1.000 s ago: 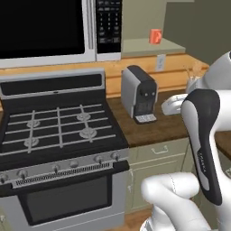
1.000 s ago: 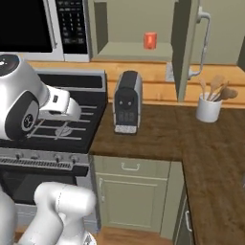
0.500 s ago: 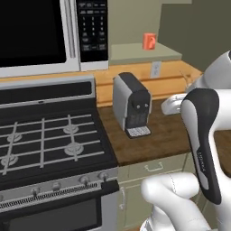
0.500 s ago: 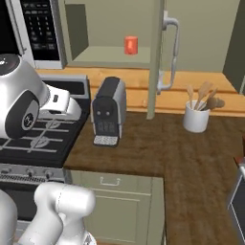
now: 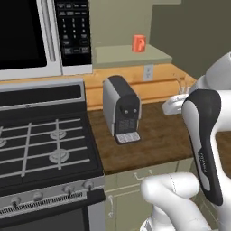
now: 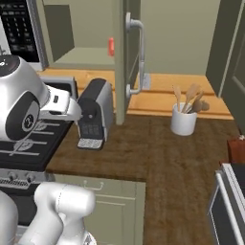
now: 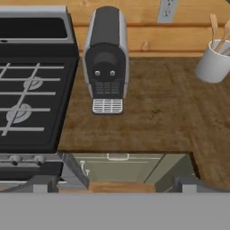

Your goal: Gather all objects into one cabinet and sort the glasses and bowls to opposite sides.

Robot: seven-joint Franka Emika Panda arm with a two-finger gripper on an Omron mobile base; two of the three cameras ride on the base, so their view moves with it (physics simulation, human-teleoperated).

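Nearest, the gripper (image 7: 117, 185) hangs empty with its jaws spread wide, above the front edge of the counter (image 7: 170, 117) and looking down on it. Further back on the counter stands the coffee machine (image 5: 121, 109), close to the stove (image 5: 40, 149), with the utensil pot (image 6: 184, 119) off towards the back wall.

Farthest, on the shelf of the open cabinet (image 5: 131, 55), the orange-red mug (image 5: 138, 43) stands upright near the shelf's middle; in the right base view it shows as a red sliver (image 6: 111, 47) behind the door's edge, beside the door handle (image 6: 136, 52).

The mug looks light, rigid and glazed, so likely slippery and breakable if knocked off the shelf. I would pinch it across the body or over the rim, clear of its handle.

Against the picture half a second back, both base views have slid sideways: the stove sits further left and the cabinet door nearer the middle, which is the base driving, not the things moving. The jaws are as wide as they were.
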